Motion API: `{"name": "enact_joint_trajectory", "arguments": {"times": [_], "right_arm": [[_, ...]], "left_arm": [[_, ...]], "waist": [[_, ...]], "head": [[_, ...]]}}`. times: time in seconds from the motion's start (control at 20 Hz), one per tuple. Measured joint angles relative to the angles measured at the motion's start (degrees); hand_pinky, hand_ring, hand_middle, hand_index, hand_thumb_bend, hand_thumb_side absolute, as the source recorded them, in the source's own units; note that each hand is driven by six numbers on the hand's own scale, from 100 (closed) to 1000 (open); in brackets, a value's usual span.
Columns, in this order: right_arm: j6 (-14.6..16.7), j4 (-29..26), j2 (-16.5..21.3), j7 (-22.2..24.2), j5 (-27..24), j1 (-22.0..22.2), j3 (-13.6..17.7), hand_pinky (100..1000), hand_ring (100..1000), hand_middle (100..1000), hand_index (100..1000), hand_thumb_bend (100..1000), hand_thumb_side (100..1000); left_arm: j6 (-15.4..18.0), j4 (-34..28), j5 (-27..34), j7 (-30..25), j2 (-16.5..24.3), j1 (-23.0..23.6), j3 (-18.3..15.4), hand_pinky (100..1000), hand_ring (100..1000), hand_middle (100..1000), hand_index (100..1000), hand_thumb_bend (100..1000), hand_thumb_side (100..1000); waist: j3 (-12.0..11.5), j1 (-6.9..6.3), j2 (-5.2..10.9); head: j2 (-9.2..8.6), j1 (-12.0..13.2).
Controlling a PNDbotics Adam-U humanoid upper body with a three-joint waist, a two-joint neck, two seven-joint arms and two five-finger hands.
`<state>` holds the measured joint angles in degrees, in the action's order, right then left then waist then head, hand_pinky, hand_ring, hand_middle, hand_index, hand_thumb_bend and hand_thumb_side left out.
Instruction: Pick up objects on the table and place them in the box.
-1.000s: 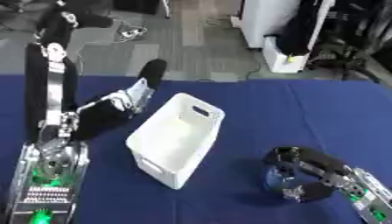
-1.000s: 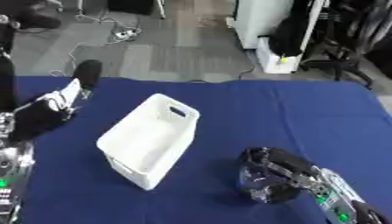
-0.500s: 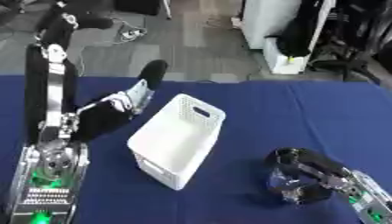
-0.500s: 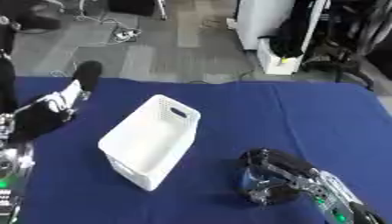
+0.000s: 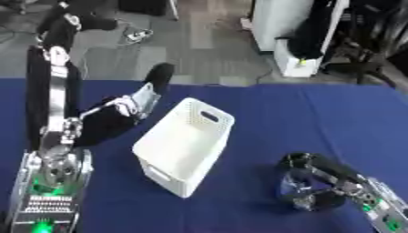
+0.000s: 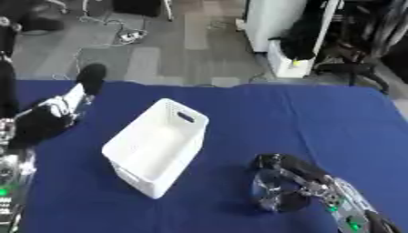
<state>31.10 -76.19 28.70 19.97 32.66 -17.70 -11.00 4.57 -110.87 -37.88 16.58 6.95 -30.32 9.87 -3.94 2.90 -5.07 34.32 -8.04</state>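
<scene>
My right hand [image 6: 291, 184] is low on the blue table [image 5: 318, 118], near the bottom right corner of both views, with its fingers curled round a small clear thing [image 6: 267, 191]. I cannot make out what it is beyond something glassy and roundish that catches the light. It sits inside my fingers, at or just above the cloth; I cannot tell whether it is lifted yet.

The box [image 5: 185, 145] is white, with slotted handles and perforated walls, and stands mid-table with its mouth facing up. From my right hand it lies to the left and a little farther away, well apart from my fingers. Its long axis runs on a slant, from the near left end up to the far right end, so the near right wall is the one that faces my hand. I see nothing inside it.

My left hand [image 5: 140, 100] is held up in the air, well off to the left of the box, fingers spread and pointing up, holding nothing.

The right hand has the thing, so I judge the carry is its job: up, then left across the near right wall, and release above the mouth.
</scene>
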Motion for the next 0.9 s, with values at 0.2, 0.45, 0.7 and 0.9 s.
{"name": "enact_joint_trajectory", "arguments": {"times": [0.2, 0.45, 0.7, 0.9], "right_arm": [[0.8, -0.4, 0.1, 3.9, -0.4, 0.0, 0.3, 567, 689, 689, 778, 624, 528], [1.5, -0.7, 0.1, 6.7, -1.9, 0.0, 0.7, 397, 615, 671, 767, 655, 425], [1.9, -0.1, 0.0, 7.3, -5.6, 0.3, 0.7, 257, 546, 642, 740, 586, 285], [1.5, 0.5, 0.0, 7.9, -11.0, 0.4, 0.7, 185, 471, 529, 638, 486, 171]], "left_arm": [[0.0, 0.0, 0.0, 0.0, 0.0, 0.0, 0.0, 862, 679, 791, 862, 525, 599], [0.0, 0.0, 0.0, 0.0, 0.0, 0.0, 0.0, 861, 679, 791, 862, 525, 599], [0.0, 0.0, 0.0, 0.0, 0.0, 0.0, 0.0, 861, 679, 791, 862, 524, 598], [0.0, 0.0, 0.0, 0.0, 0.0, 0.0, 0.0, 861, 679, 791, 862, 524, 598]], "waist": [[0.0, 0.0, 0.01], [0.0, 0.0, 0.05], [0.1, -0.01, 0.05], [0.1, -0.01, 0.05]], "head": [[0.0, 0.0], [0.0, 0.0], [0.0, 0.0], [0.0, 0.0]]}}
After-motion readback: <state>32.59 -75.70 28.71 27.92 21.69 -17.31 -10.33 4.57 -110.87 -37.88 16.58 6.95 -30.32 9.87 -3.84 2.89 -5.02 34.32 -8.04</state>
